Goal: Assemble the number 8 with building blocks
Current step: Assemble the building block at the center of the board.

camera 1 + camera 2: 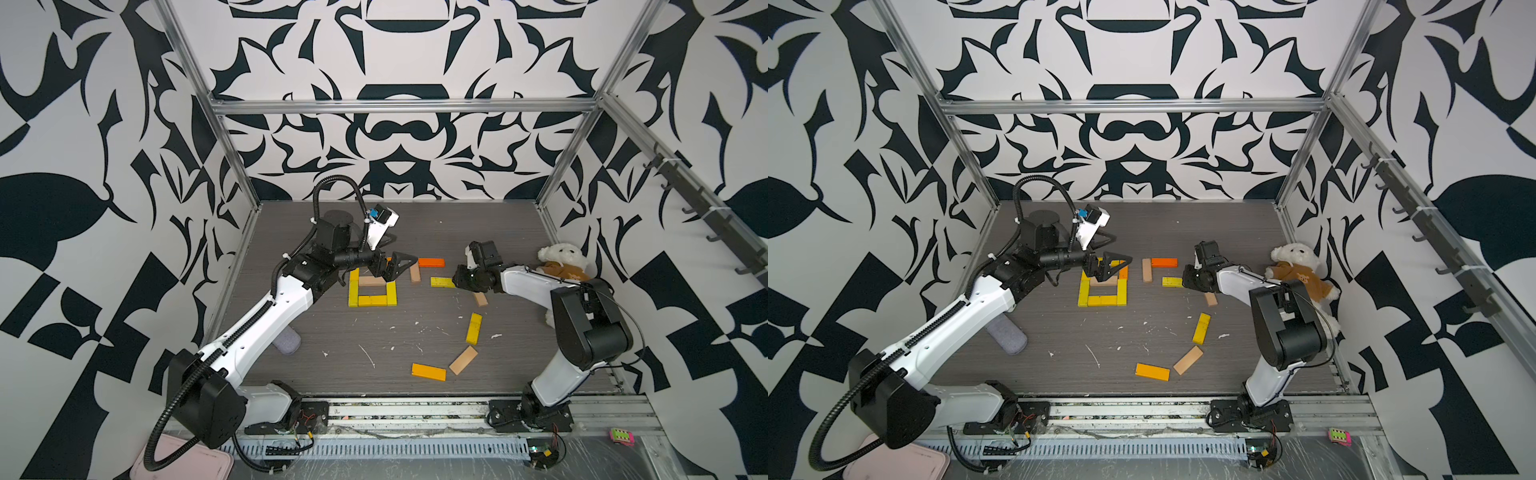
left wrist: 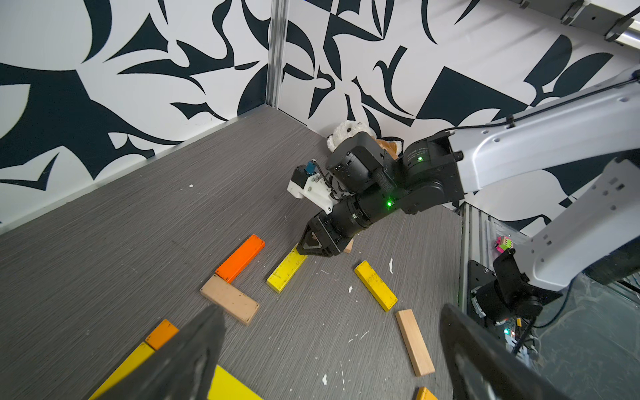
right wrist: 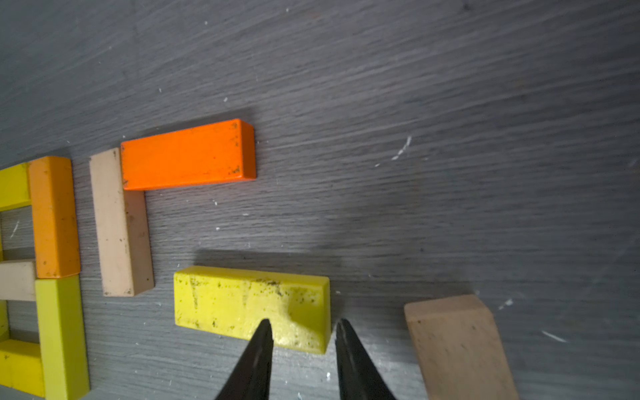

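On the grey bench [image 1: 332,332], toward the far left, several building blocks lie flat and form a rectangle [image 1: 372,300]. It has yellow blocks on its sides and its near edge, and a tan crossbar [image 1: 371,281] inside. The far part of it is partly hidden by the left gripper [image 1: 397,268], which hangs above that corner with its jaws wide apart and holds nothing.

To the right of the rectangle, a pale tan block [image 3: 117,221] and a red-orange block [image 3: 187,156] touch each other and make a corner. Near them, but apart, lies a yellow block [image 3: 242,304]. The right gripper [image 3: 304,327] is low at one end of this yellow block. Its jaws stand only a little apart, one finger over the block and one past its end, and I cannot tell if they touch it. A second tan block [image 1: 481,299] lies partly under this arm.

Closer to the front, three blocks lie separately: a loose yellow block [image 1: 473,328], a loose tan block [image 1: 463,360] and an orange block [image 1: 429,371]. A white teddy bear [image 1: 559,257] sits at the right wall.
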### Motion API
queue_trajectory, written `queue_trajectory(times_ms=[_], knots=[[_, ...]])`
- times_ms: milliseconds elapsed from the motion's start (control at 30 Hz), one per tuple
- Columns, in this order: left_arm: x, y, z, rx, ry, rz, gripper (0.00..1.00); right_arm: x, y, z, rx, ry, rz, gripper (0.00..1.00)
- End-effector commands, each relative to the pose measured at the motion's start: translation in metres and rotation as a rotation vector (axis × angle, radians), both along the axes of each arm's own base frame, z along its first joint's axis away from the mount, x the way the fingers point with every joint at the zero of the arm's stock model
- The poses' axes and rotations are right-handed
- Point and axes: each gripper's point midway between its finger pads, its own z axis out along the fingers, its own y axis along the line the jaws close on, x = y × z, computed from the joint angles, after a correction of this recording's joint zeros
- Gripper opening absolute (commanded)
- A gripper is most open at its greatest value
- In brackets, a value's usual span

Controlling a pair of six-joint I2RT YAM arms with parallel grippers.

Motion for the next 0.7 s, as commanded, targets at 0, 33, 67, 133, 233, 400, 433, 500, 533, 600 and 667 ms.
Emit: queue_trajectory(times_ms=[0, 33, 67, 133, 233, 400, 433, 500, 533, 600, 667], knots=[[-0.004, 0.0, 0.015, -0.016, -0.029, -0.007, 0.99, 0.011, 0.002, 0.005, 0.024, -0.018, -0.02, 0.35], [-0.003, 0.001, 0.015, -0.016, -0.029, -0.006, 0.99, 0.011, 0.002, 0.004, 0.025, -0.015, -0.021, 0.36], [-0.004, 0.001, 0.014, -0.014, -0.028, -0.006, 0.99, 0.012, 0.003, 0.002, 0.027, -0.014, -0.02, 0.36], [-0.004, 0.0, 0.014, -0.015, -0.029, -0.009, 0.99, 0.014, 0.003, 0.001, 0.032, -0.014, -0.019, 0.36], [-0.004, 0.001, 0.014, -0.013, -0.03, -0.007, 0.99, 0.015, 0.006, -0.002, 0.043, -0.013, -0.005, 0.37], [-0.003, 0.001, 0.014, -0.007, -0.034, -0.005, 0.99, 0.013, 0.012, -0.007, 0.063, -0.002, 0.033, 0.37], [-0.004, 0.001, 0.014, -0.008, -0.034, -0.006, 0.99, 0.013, 0.013, -0.007, 0.065, 0.001, 0.035, 0.37], [-0.004, 0.001, 0.014, -0.009, -0.031, -0.007, 0.99, 0.012, 0.014, -0.008, 0.072, 0.004, 0.04, 0.38], [-0.004, 0.001, 0.014, -0.009, -0.032, -0.005, 0.99, 0.011, 0.015, -0.008, 0.077, 0.005, 0.043, 0.38], [-0.004, 0.001, 0.014, -0.009, -0.032, -0.006, 0.99, 0.01, 0.017, -0.009, 0.086, 0.005, 0.048, 0.38], [-0.004, 0.001, 0.014, -0.009, -0.031, -0.007, 0.99, 0.01, 0.017, -0.01, 0.091, 0.007, 0.05, 0.38]])
